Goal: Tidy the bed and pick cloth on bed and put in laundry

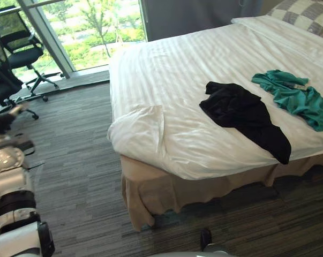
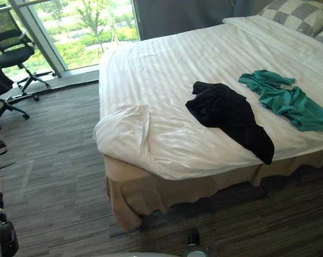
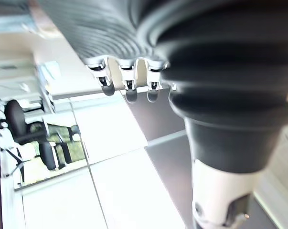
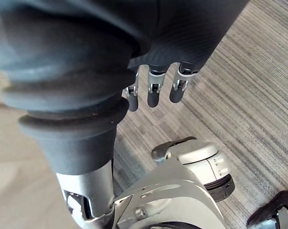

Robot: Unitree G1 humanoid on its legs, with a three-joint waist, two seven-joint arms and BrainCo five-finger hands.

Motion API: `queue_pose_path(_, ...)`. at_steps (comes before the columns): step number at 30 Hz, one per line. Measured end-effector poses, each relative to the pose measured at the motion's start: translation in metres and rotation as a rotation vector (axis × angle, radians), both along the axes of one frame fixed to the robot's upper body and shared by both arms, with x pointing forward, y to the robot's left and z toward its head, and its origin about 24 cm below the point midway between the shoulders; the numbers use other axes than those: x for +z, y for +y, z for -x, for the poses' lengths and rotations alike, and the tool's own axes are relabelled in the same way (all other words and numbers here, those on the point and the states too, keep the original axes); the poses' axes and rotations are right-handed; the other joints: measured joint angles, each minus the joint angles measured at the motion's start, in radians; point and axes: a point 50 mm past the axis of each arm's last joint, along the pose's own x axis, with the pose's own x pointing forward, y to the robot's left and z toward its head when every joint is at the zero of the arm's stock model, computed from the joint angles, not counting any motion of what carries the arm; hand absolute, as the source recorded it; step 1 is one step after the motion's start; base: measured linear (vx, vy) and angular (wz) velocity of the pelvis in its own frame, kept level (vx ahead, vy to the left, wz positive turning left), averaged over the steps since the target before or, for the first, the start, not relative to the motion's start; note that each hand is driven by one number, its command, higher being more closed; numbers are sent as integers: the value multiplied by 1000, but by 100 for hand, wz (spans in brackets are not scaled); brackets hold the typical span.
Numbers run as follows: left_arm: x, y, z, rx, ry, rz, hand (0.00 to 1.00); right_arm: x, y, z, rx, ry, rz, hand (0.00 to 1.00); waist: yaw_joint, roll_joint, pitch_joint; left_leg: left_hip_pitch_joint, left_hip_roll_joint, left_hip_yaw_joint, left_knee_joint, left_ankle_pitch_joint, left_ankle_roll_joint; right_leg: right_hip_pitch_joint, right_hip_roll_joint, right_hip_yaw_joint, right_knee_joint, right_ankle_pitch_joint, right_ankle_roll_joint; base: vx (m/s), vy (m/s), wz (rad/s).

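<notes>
- My left hand (image 3: 129, 88) is out at my left side, fingers loose and straight, holding nothing.
- My right hand (image 4: 153, 93) hangs over the grey striped carpet (image 4: 258, 95), fingers relaxed and empty.
- The black cloth (image 1: 241, 115) lies crumpled on the white duvet (image 1: 166, 69), one end reaching the duvet's near edge.
- The teal cloth (image 1: 295, 96) lies just beside it, toward the checked pillow (image 1: 306, 13).
- One duvet corner is folded back.
- An office chair (image 1: 16, 45) stands by the window.

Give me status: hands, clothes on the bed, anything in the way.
Left hand, right hand open, holding nothing. Crumpled black cloth and crumpled teal cloth lie side by side on white striped bed sheet. Black office chairs off by window.
</notes>
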Motion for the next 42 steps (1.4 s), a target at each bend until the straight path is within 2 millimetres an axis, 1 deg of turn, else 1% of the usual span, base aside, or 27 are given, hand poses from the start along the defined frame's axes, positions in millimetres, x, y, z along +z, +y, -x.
queue_pose_path(3, -4, -5, -6, 28, 83, -83, 0, -2, 4, 3, -1, 29, -21, 0, -6, 0, 0, 1, -5, 0, -3, 0, 0, 0, 1, -4, 0, 0, 0, 1, 7, 3)
queue_pose_path(5, -10, -6, -8, 47, 157, -126, 0, -2, 5, 4, -6, 33, -26, 0, -14, -7, 2, 1, -8, 0, -5, 0, 0, 1, -2, -7, -1, 0, 0, -21, 19, 3)
queue_pose_path(9, -31, -17, -15, 21, 340, -201, 0, -3, 5, 2, -2, 49, -43, 0, -16, -27, 10, -4, -18, 0, -4, -2, 3, -5, -11, -6, -1, 1, 2, -55, 2, -1)
queue_pose_path(11, -38, -21, -18, 13, 400, -214, 0, -2, 5, -3, 11, 44, -46, 0, -20, -30, 14, -26, -26, 4, -3, -3, 6, -31, -19, 0, -1, 3, 7, -72, -7, -8)
queue_pose_path(12, -42, -24, -21, 15, 424, -200, 0, -1, 3, -6, 20, 44, -47, 0, -22, -25, 24, -49, -33, 6, -1, -1, 9, -55, -26, 5, -1, 6, 10, -65, -7, -9)
queue_pose_path(14, -46, -31, -28, 20, 450, -187, 0, 1, -1, -21, 39, 19, -46, 0, -28, -30, 56, -99, -43, 8, 10, 0, 14, -100, -39, 18, 0, 23, 10, -87, -7, -6)
queue_pose_path(15, -44, -38, -34, 22, 463, -219, 0, 2, -3, -39, 44, -21, -44, 0, -39, -35, 90, -150, -54, 7, 30, 0, 17, -143, -53, 22, 2, 35, 15, -98, -14, 3)
queue_pose_path(16, -41, -45, -41, 33, 459, -253, 0, 6, -7, -54, 51, -64, -46, 0, -48, -36, 131, -187, -58, 8, 38, 11, 32, -182, -63, 25, 4, 53, 12, -81, -20, 3)
queue_pose_path(17, -38, -49, -44, 32, 452, -260, 0, 8, -7, -61, 60, -90, -49, 0, -50, -39, 151, -201, -63, 10, 39, 17, 33, -201, -66, 29, 4, 62, 13, -55, -14, -5)
queue_pose_path(18, -31, -57, -51, 39, 422, -267, 0, 11, -7, -73, 82, -128, -52, 0, -54, -48, 188, -228, -72, 15, 40, 30, 33, -234, -69, 45, 5, 76, 6, -36, 3, -15)
queue_pose_path(19, -24, -62, -55, 50, 394, -287, 0, 13, -5, -80, 99, -152, -55, 0, -65, -56, 212, -250, -70, 25, 40, 36, 31, -258, -72, 52, 5, 83, 0, -28, 11, -14)
queue_pose_path(20, -21, -65, -56, 53, 381, -296, 0, 14, -4, -84, 102, -165, -57, 0, -73, -57, 221, -259, -69, 28, 40, 38, 31, -268, -71, 54, 5, 84, -2, -15, -2, -16)
queue_pose_path(22, -10, -73, -61, 69, 326, -287, 0, 18, -5, -90, 112, -189, -58, 0, -72, -58, 244, -276, -68, 49, 40, 39, 29, -291, -67, 70, 5, 88, -5, -13, -19, -20)
queue_pose_path(24, 15, -84, -68, 86, 239, -308, 0, 23, -6, -96, 122, -219, -57, 0, -70, -61, 270, -311, -63, 64, 48, 39, 29, -321, -71, 78, 5, 94, -3, -33, -7, -8)
queue_pose_path(25, 22, -88, -70, 88, 218, -316, 0, 24, -6, -97, 120, -226, -59, 0, -68, -65, 275, -323, -63, 64, 54, 39, 29, -331, -73, 79, 5, 96, -2, -50, 9, 4)
queue_pose_path(26, 36, -92, -72, 98, 175, -326, 0, 25, -5, -100, 126, -240, -63, 0, -63, -75, 282, -353, -62, 67, 62, 36, 32, -357, -74, 83, 5, 99, -1, -69, 15, 2)
queue_pose_path(27, 47, -94, -73, 112, 147, -334, 100, 27, -3, -103, 132, -253, -64, 0, -57, -85, 289, -375, -61, 71, 68, 35, 33, -377, -76, 85, 5, 102, -1, -77, 16, -1)
queue_pose_path(29, 65, -103, -74, 144, 96, -385, 100, 32, -4, -111, 134, -292, -65, 0, -42, -97, 310, -419, -58, 77, 75, 35, 34, -419, -76, 90, 5, 107, -1, -81, 21, 5)
queue_pose_path(30, 71, -106, -75, 160, 83, -414, 100, 36, -5, -116, 134, -319, -64, 0, -41, -98, 327, -431, -53, 82, 77, 37, 32, -428, -75, 85, 5, 109, -4, -67, 26, 10)
queue_pose_path(31, 73, -107, -74, 168, 78, -426, 100, 38, -6, -119, 125, -337, -65, 0, -39, -97, 328, -441, -51, 85, 78, 38, 30, -437, -74, 84, 5, 112, -7, -52, 33, 8)
queue_pose_path(33, 82, -114, -75, 164, 87, -476, 100, 52, -8, -146, 114, -442, -57, 0, -36, -96, 336, -463, -46, 88, 95, 39, 30, -454, -75, 83, 6, 115, -6, -42, 45, 2)
queue_pose_path(34, 83, -117, -76, 154, 112, -511, 100, 56, -8, -152, 121, -467, -54, 0, -31, -95, 336, -464, -46, 88, 98, 39, 30, -454, -75, 83, 6, 115, -6, -28, 58, 0)
queue_pose_path(36, 85, -129, -78, 92, 183, -599, 100, 69, -8, -169, 150, -553, -49, 0, -2, -94, 336, -463, -43, 93, 109, 38, 29, -451, -75, 81, 6, 115, -6, -18, 65, 2)
queue_pose_path(38, 84, -131, -79, 60, 206, -609, 100, 75, -11, -174, 161, -575, -35, 0, 12, -94, 336, -452, -45, 93, 110, 39, 29, -445, -77, 81, 6, 115, -6, 0, 49, 3)
queue_pose_path(39, 82, -130, -80, 48, 219, -610, 100, 76, -13, -176, 165, -578, -31, 0, 13, -94, 336, -449, -45, 93, 111, 39, 29, -440, -78, 79, 6, 115, -6, 10, 51, 6)
queue_pose_path(41, 63, -125, -80, -6, 286, -573, 100, 79, -18, -179, 172, -579, -18, 0, 9, -93, 336, -414, -45, 93, 110, 38, 30, -400, -81, 69, 6, 110, 1, 21, 62, 6)
queue_pose_path(42, 46, -120, -80, -47, 343, -541, 100, 79, -21, -177, 172, -566, -10, 0, 9, -89, 335, -388, -47, 95, 109, 38, 30, -366, -84, 68, 6, 103, 5, 22, 64, 1)
